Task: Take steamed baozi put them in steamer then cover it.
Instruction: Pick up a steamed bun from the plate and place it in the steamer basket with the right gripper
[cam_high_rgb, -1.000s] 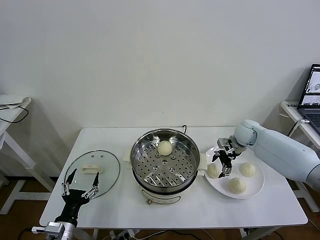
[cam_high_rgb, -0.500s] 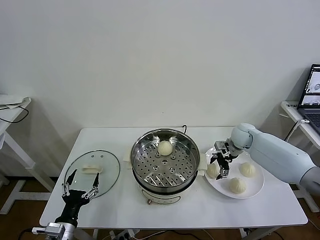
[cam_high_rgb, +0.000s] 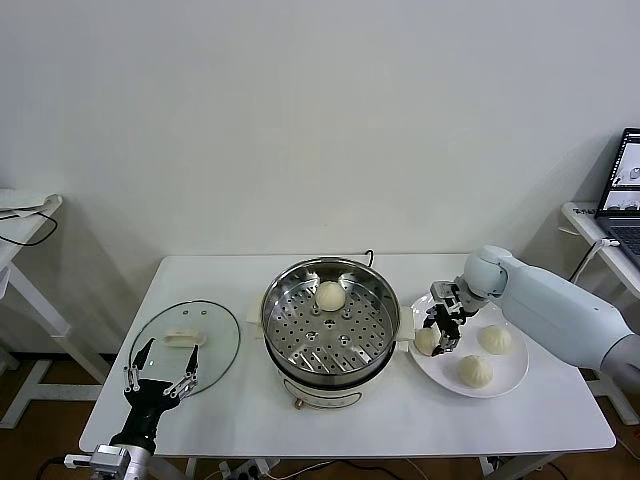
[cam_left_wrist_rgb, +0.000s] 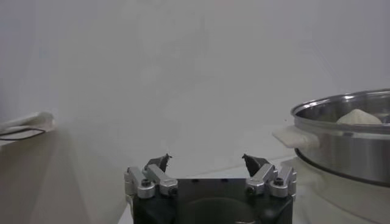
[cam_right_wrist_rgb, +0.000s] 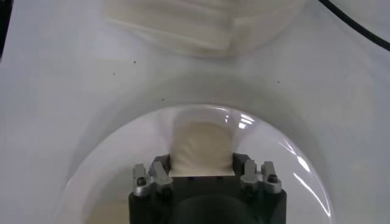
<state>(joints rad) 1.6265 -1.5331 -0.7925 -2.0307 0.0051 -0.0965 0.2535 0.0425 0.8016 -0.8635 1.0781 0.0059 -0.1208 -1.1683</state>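
Note:
The steamer (cam_high_rgb: 322, 386) stands mid-table with one steamed baozi (cam_high_rgb: 330, 294) on its perforated tray. Three more baozi lie on a white plate (cam_high_rgb: 506, 377) to its right. My right gripper (cam_high_rgb: 443, 332) is down on the plate's near-left bun (cam_high_rgb: 425, 342) and shut on it. In the right wrist view that baozi (cam_right_wrist_rgb: 201, 148) sits pinched between the fingers of the gripper (cam_right_wrist_rgb: 202, 167), resting on the plate (cam_right_wrist_rgb: 286, 173). The other two buns (cam_high_rgb: 494, 338) (cam_high_rgb: 474, 371) lie free. My left gripper (cam_high_rgb: 160, 372) waits open at the front left; in its wrist view its fingers (cam_left_wrist_rgb: 207, 161) hold nothing.
The glass lid (cam_high_rgb: 215, 335) with a white handle lies flat left of the steamer, just beyond the left gripper. The steamer's rim and side handle (cam_left_wrist_rgb: 297, 137) show in the left wrist view. A laptop (cam_high_rgb: 625, 190) stands on a side table at the far right.
My right gripper has closed from open onto the near-left baozi on the plate, shifting slightly. The left arm has not moved.

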